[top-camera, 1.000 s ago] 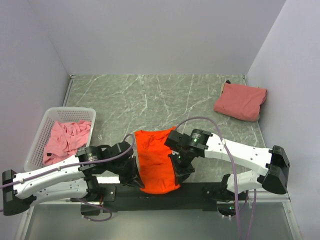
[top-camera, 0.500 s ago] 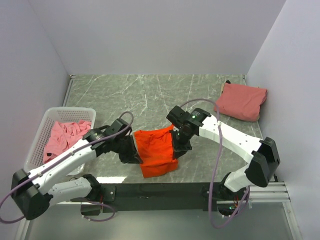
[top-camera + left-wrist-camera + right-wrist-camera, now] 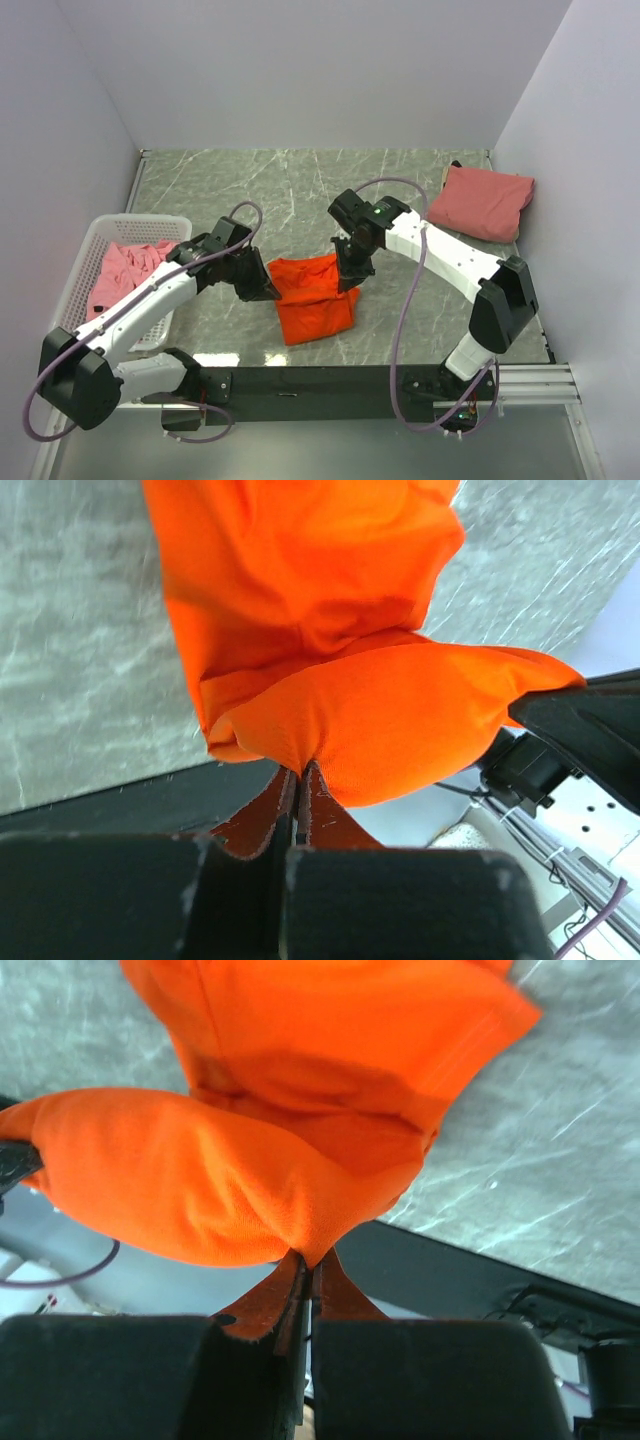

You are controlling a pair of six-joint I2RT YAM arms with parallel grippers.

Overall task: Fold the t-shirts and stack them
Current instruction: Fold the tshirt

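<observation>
The bright orange t-shirt [image 3: 314, 297] hangs between my two grippers over the near middle of the table, its lower part resting on the table. My left gripper [image 3: 271, 287] is shut on its left edge; the cloth [image 3: 330, 680] bunches at the closed fingertips. My right gripper [image 3: 347, 273] is shut on its right edge, with the cloth [image 3: 280, 1150] pinched the same way. The dusty salmon-pink t-shirt [image 3: 482, 202] lies folded at the far right. The lighter pink t-shirt [image 3: 132, 278] lies crumpled in the basket.
A white perforated basket [image 3: 80, 275] stands at the left edge of the grey marbled table [image 3: 290, 190]. A black rail [image 3: 320, 382] with the arm bases runs along the near edge. Pale walls close in the left, back and right sides.
Both grippers have carried the orange t-shirt away from the near edge toward the table's middle, bringing its near edge over the part that lies on the table. The shirt now reads shorter, doubled over.
</observation>
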